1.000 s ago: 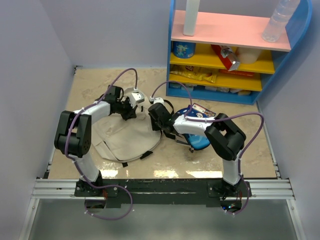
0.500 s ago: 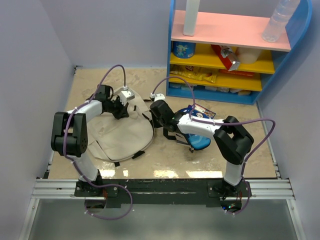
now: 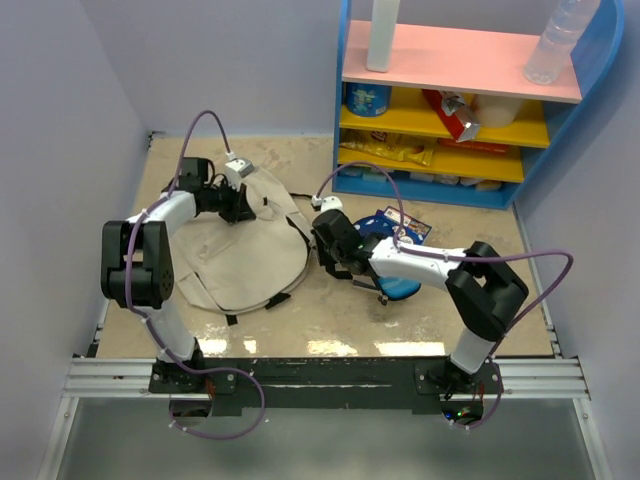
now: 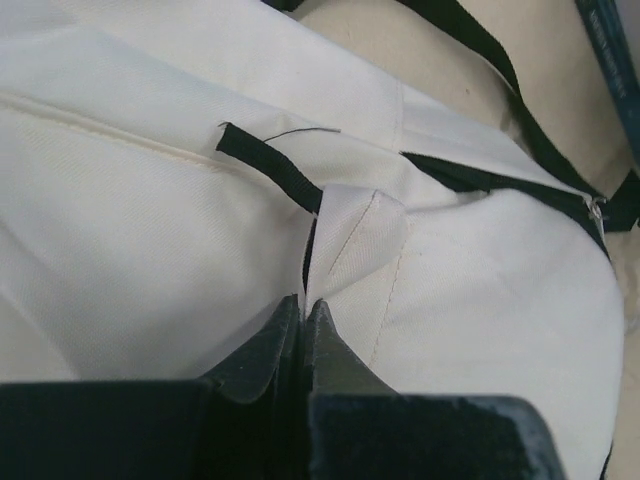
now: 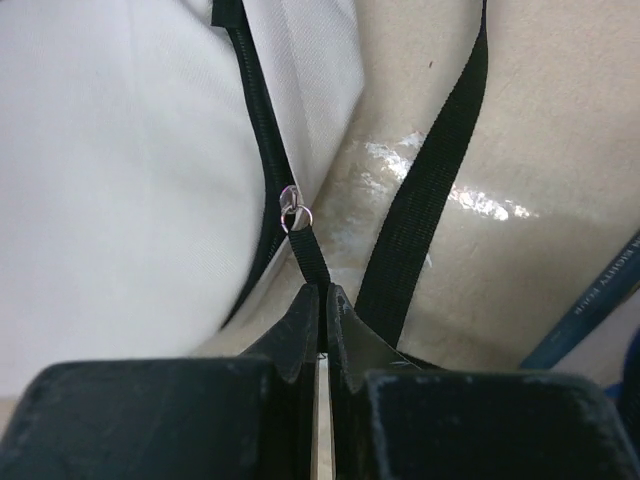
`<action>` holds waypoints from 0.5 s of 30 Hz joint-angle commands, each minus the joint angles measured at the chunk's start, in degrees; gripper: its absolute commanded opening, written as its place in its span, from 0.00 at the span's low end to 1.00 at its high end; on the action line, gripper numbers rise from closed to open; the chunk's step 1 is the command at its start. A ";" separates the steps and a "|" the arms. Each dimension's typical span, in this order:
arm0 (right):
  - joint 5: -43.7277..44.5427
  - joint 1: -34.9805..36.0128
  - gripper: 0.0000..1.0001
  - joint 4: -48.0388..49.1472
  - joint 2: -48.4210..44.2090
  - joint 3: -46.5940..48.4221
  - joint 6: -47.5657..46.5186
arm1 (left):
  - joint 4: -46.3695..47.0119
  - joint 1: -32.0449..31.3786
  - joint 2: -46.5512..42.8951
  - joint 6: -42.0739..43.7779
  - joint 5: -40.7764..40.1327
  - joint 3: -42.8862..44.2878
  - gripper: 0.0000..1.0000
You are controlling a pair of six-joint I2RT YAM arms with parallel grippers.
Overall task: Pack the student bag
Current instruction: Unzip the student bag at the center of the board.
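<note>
Right wrist view: right claw (image 5: pixel 322 290) clamped on the zipper pull (image 5: pixel 306 248) just ahead, left claw (image 4: pixel 303 308) pinching canvas of the student bag (image 4: pixel 140 200); nothing looks packed yet.

The top camera looks down from far behind; both wrist cameras sit very close on the same cream backpack (image 3: pixel 245 258).

Your count: beige soft canvas backpack (image 3: pixel 240 255), one; small blue pouch (image 3: pixel 405 289), one; blue-framed shelf unit (image 3: pixel 343 100), one; clear plastic bottle (image 3: pixel 560 40), one.
</note>
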 commanded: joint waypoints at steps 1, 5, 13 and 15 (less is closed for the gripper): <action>0.47 0.47 0.00 -2.59 -5.11 -3.19 -0.73 | 8.39 2.32 0.38 -10.02 0.07 4.93 0.00; 0.29 3.09 0.00 -2.24 -5.37 -4.52 0.23 | 10.50 2.32 0.03 -15.21 1.38 5.37 0.00; 2.57 8.99 0.00 -2.77 -4.75 -3.46 3.75 | 13.14 2.58 -1.81 -25.05 1.92 8.18 0.00; 3.01 9.70 0.00 -2.59 -6.07 -3.81 4.62 | 13.84 3.02 -2.34 -27.25 1.13 8.63 0.00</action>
